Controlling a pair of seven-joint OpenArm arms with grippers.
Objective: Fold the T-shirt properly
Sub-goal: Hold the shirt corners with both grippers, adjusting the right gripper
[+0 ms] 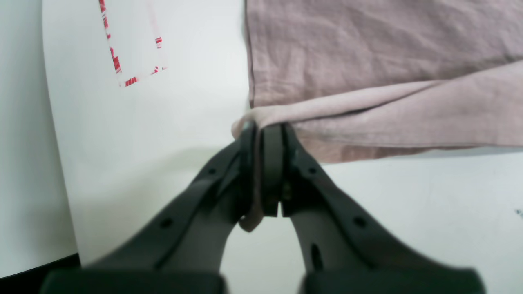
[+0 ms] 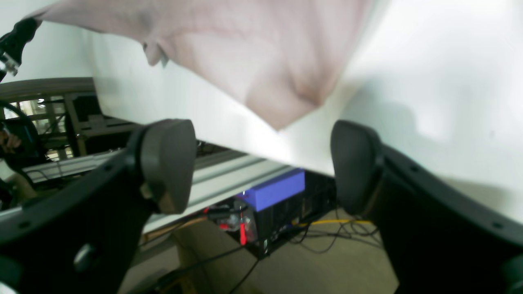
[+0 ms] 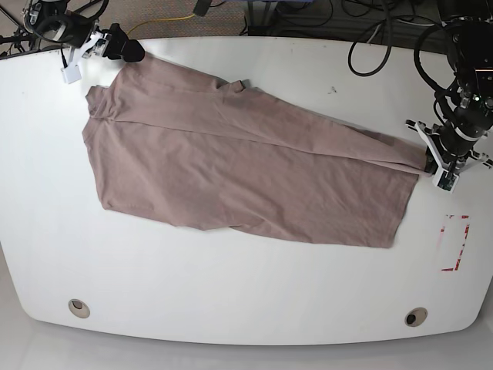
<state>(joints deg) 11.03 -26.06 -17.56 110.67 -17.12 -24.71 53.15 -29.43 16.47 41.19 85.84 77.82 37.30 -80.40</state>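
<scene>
T-shirt (image 3: 246,173) lies spread across the white table (image 3: 231,293), slanting from far left to near right in the base view. My left gripper (image 1: 265,134) is pressed together on a bunched hem corner at the right edge; my right gripper (image 2: 261,163) stands spread wide and empty off the far left edge, though that wrist view is blurred, so its gap to the cloth is only a guess. I judge the pull should be slow and level so this thin, soft, faintly crinkled mauve fabric doesn't ruck. Red-striped tape (image 3: 456,245) marks the table nearby.
</scene>
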